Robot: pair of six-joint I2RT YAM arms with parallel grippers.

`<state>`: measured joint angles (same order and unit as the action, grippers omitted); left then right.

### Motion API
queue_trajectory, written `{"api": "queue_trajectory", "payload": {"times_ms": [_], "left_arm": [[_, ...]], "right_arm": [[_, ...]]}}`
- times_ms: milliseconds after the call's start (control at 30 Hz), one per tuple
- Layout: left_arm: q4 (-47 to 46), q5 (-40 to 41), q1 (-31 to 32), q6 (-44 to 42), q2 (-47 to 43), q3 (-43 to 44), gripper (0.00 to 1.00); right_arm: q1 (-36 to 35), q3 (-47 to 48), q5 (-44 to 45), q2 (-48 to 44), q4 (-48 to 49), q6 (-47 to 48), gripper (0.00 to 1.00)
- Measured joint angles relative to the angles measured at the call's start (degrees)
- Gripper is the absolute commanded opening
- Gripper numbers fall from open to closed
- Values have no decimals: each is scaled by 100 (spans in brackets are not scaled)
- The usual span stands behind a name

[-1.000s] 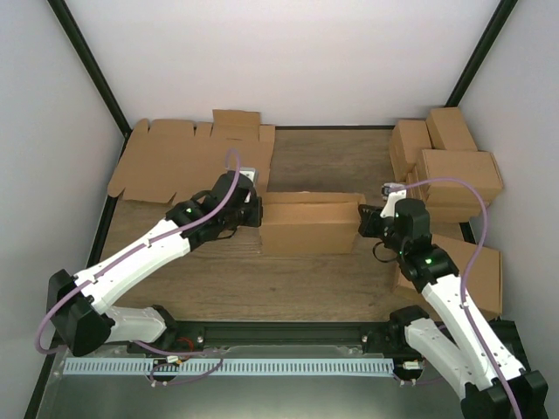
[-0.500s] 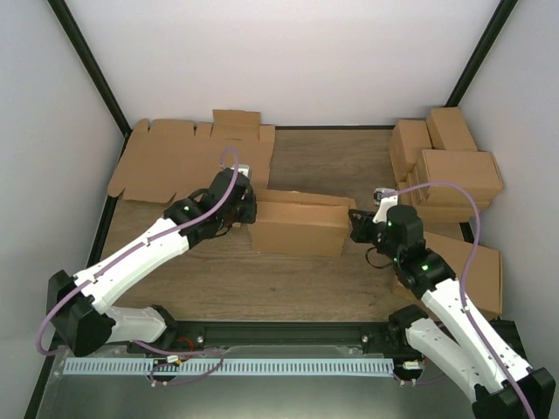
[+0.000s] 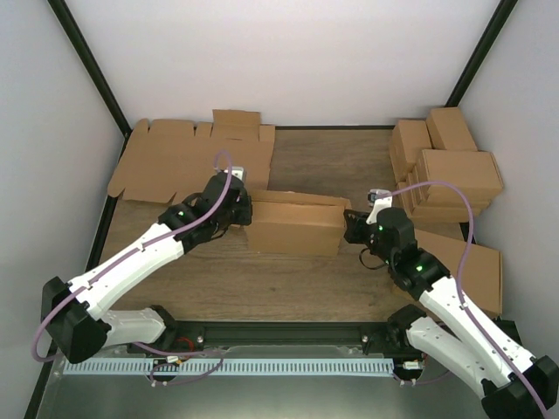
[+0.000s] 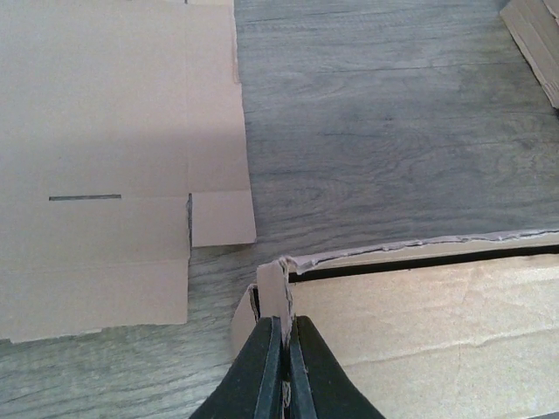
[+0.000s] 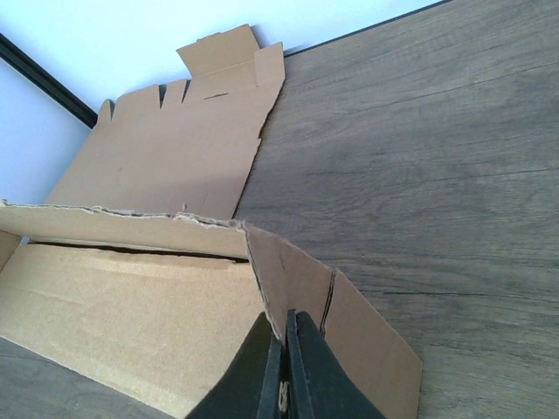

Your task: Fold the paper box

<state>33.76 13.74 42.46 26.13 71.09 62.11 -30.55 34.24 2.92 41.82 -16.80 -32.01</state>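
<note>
Paper box (image 3: 295, 231) centred — flat cardboard sheets (image 3: 175, 166) just behind-left, cartons (image 3: 450, 170) right

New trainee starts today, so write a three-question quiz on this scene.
1. True or false: the left tool is shut on an end flap of the box.
2. The flat sheets lie: A) back right, B) back left, C) on top of the box.
3. What does the right tool pinch?
Key: 1 true; 2 B; 3 the box's right end flap.
</note>
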Motion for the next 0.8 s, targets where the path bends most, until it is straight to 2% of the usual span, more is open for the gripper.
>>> {"api": "queue_trajectory", "payload": {"times_ms": [800], "left_arm": [[-260,-400,-166,63,-238,-308,4]], "right_arm": [[-33,52,81,131,-35,205,4]]}}
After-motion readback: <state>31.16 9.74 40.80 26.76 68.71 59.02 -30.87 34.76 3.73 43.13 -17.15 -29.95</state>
